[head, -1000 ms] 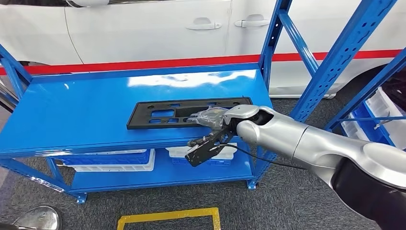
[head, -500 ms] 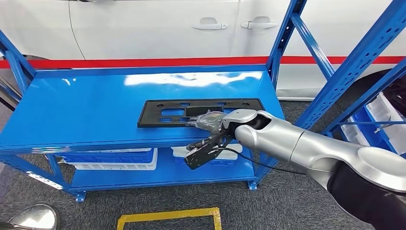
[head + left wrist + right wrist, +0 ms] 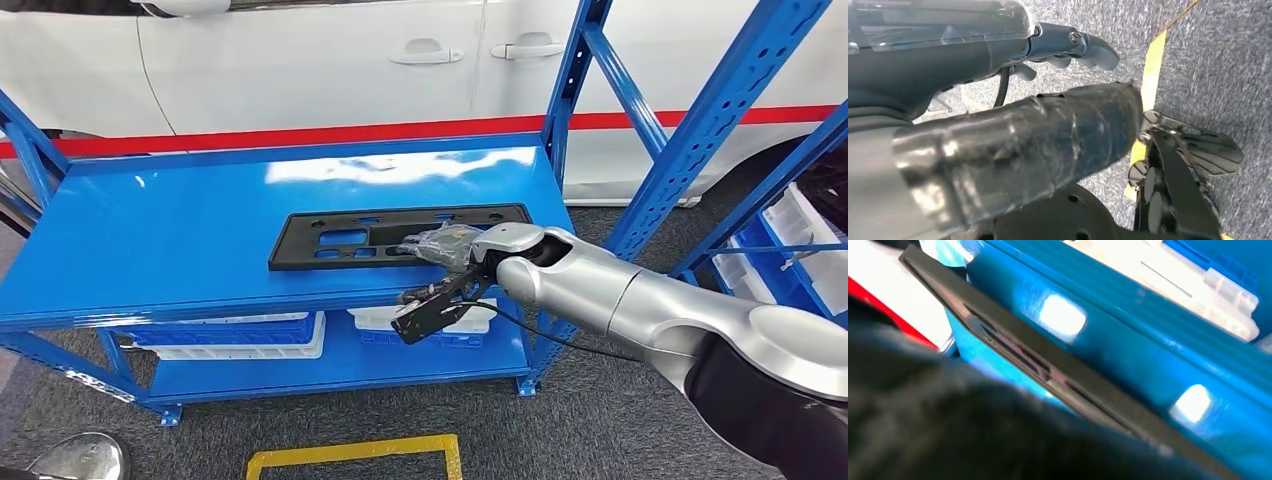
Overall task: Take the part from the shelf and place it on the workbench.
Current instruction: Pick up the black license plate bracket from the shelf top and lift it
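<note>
The flat black plastic panel with cut-outs [image 3: 385, 237] lies on the blue metal shelf [image 3: 180, 240], near its front edge. The right robot hand [image 3: 440, 245] rests on its near end; whether the fingers grip, I cannot tell. Grasping seems in hand; lifting clear comes next. The right wrist view shows the panel's edge close up.

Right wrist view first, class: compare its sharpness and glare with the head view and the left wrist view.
Right wrist view: soft throughout, a dark blur in the foreground, bright glare spots on the blue shelf beside the black part. Head view: sharp, with a broad white reflection across the shelf top. Left wrist view: the left hand looms close with shiny highlights; the grey carpet beyond is crisp.
</note>
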